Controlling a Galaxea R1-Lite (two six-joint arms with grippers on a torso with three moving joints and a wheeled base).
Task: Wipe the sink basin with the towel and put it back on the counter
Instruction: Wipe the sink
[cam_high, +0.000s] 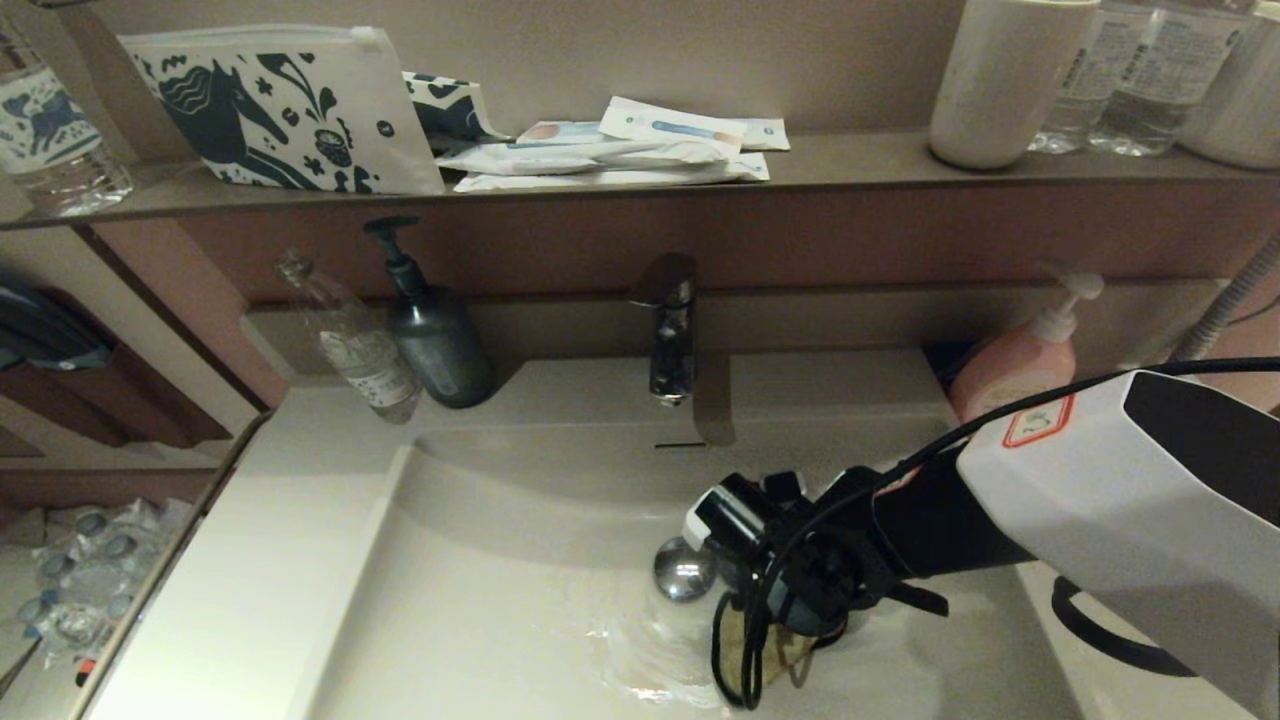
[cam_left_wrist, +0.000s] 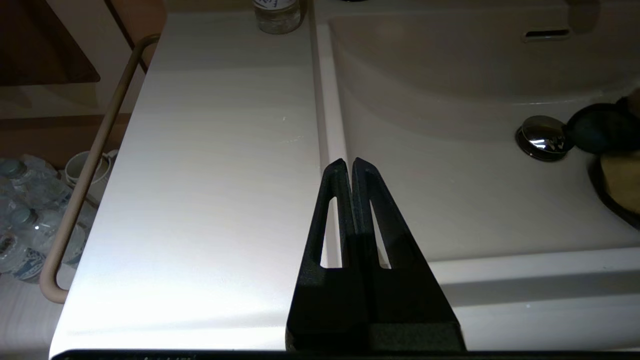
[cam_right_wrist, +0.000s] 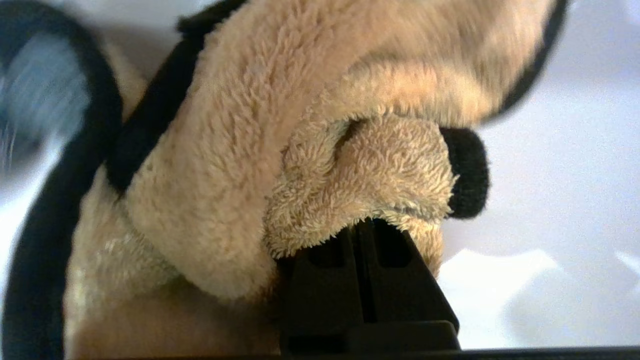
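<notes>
The mustard-yellow towel (cam_right_wrist: 240, 165) with black edging fills the right wrist view, bunched against the basin floor. My right gripper (cam_right_wrist: 367, 225) is shut on the towel, its tips buried in the pile. In the head view the right arm reaches down into the off-white sink basin (cam_high: 480, 600), just right of the chrome drain plug (cam_high: 683, 570); a bit of towel (cam_high: 770, 655) shows under the wrist. My left gripper (cam_left_wrist: 348, 164) is shut and holds nothing, hovering over the ridge between the counter (cam_left_wrist: 210, 175) and the basin (cam_left_wrist: 450, 190).
A faucet (cam_high: 670, 330) stands behind the basin above the overflow slot (cam_high: 680, 445). A dark pump bottle (cam_high: 435, 340) and a clear bottle (cam_high: 355, 345) sit at the back left, a pink pump bottle (cam_high: 1020, 355) at the back right. A rail (cam_left_wrist: 85, 170) borders the counter's left edge.
</notes>
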